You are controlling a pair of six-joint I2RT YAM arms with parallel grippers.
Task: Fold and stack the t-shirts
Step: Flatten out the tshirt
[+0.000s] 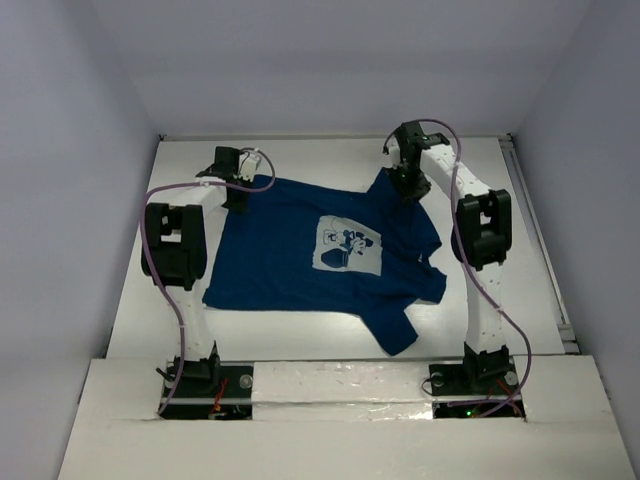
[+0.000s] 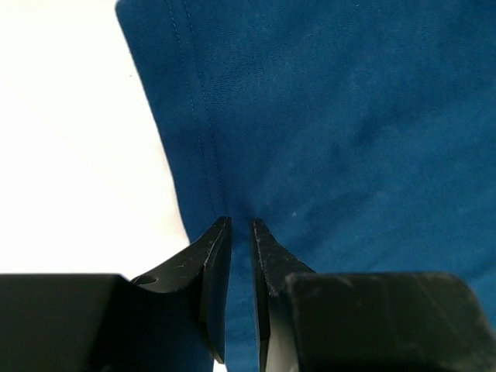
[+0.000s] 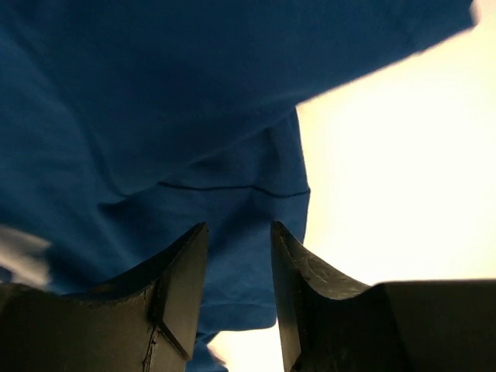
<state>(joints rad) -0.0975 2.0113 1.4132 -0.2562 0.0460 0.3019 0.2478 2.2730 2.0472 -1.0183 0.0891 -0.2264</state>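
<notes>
Left hand (image 2: 240, 226) first: its two fingers (image 2: 215, 263) are nearly together over the stitched hem (image 2: 182, 139) of the t-shirt (image 1: 300, 255). A thin slit of blue shows between them, so I read them as slightly apart over the cloth. The gripper sits at the far left corner of the shirt. Just to the left of that hem edge the white worktop (image 1: 300, 160) lies bare.

On the other side, my right hand (image 3: 239, 229) is released. Its jaws stand well apart above the blue cloth of the far sleeve (image 1: 392, 185), where a dark seam line crosses just ahead of the fingertips. I cannot tell whether the tips touch the fabric. Bright worktop opens immediately to the right of that sleeve's edge.

Spreading out from both hands, the t-shirt lies flat and face up across the middle of the worktop. Its pale print (image 1: 348, 247) is turned sideways (hem to my left, neck end to my right). The left edge runs close beside my left arm, and the right edge wrinkles a little near my right arm.

A near sleeve (image 1: 395, 330) juts toward the front edge of the worktop, close to it. Bare strips of worktop run beyond the shirt's far edge and along both outer sides.
</notes>
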